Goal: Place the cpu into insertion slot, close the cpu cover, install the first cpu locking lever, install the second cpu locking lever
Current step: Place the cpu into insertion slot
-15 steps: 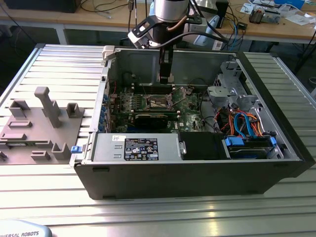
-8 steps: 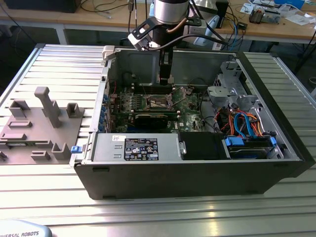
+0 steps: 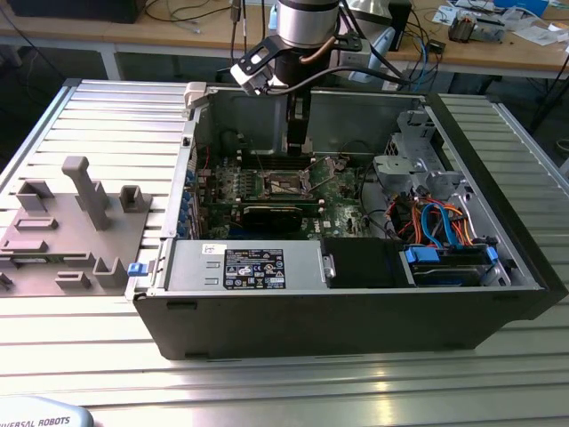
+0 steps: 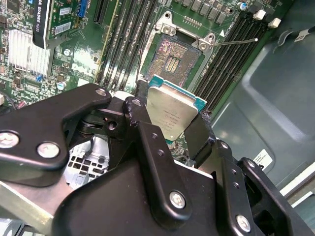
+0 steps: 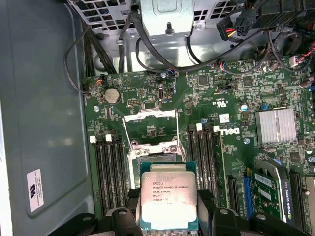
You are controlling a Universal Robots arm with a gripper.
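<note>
Inside the case (image 3: 356, 311), the slot (image 4: 172, 61) lies bare, its cover (image 5: 147, 114) raised so the chip can enter. The gripper (image 4: 172, 110) is clamped on the cpu (image 5: 168, 196) by its edges, holding it face-up near the slot.

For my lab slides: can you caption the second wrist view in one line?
The gripper, shut on the cpu, holds it close to the uncovered insertion slot on the green motherboard.

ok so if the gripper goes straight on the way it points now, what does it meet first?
Probably the open insertion slot. The gripper points down at the motherboard, and nothing shows between the slot and the cpu it holds. Depth is unclear, so the chip could catch the rim.
</note>
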